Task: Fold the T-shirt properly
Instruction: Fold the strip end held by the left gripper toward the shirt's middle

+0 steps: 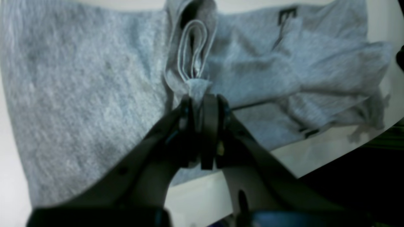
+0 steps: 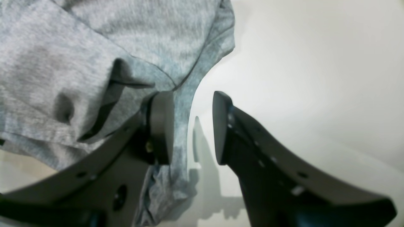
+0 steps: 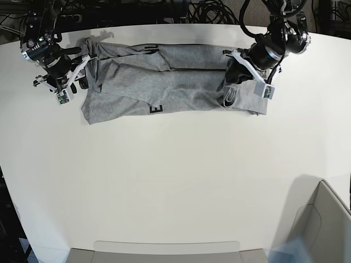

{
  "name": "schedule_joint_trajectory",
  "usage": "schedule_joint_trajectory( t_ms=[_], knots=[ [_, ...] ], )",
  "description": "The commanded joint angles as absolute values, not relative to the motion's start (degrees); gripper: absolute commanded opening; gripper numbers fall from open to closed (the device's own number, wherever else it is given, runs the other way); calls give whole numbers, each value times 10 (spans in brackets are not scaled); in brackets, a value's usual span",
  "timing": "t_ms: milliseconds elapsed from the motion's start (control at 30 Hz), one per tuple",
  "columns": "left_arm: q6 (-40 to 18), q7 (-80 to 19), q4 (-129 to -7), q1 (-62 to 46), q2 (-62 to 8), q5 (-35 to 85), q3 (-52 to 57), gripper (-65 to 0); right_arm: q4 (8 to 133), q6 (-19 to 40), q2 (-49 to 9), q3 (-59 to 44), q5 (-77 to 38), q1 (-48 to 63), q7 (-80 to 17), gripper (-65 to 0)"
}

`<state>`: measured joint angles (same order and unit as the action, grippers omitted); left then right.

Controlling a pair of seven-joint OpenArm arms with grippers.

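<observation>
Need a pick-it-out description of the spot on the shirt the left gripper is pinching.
On the white table, the grey T-shirt lies along the far edge. At its end on the base view's right, the left gripper is shut on a bunched fold beside a curled loop of the hem; the right gripper is open at the other end.

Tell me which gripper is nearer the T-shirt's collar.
Right. The left gripper is shut on the T-shirt at the hem end. The right gripper is open at the shirt's opposite end, one finger above the cloth edge.
</observation>
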<state>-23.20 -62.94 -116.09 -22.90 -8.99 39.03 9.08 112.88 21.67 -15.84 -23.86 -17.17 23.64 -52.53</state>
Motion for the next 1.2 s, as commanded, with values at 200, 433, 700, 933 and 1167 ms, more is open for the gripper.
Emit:
schedule_joint_trajectory(
  t_ms=[200, 433, 700, 933, 1167],
  knots=[
    [-153, -585, -1170, -223, -84, 399, 21, -650, 1141, 216, -165, -241, -176, 234, -515, -439],
    [-151, -584, -1154, -200, -73, 398, 1, -650, 1141, 216, -165, -241, -176, 234, -515, -439],
    [-150, -584, -1157, -204, -69, 400, -11, -544, 1141, 216, -165, -241, -176, 234, -515, -439],
    [-153, -584, -1165, -205, -67, 405, -57, -473, 1141, 216, -165, -241, -176, 234, -513, -439],
    [-153, -556, -1161, -205, -59, 429, 25, -605, 1141, 216, -165, -242, -177, 233, -511, -439]
  ],
)
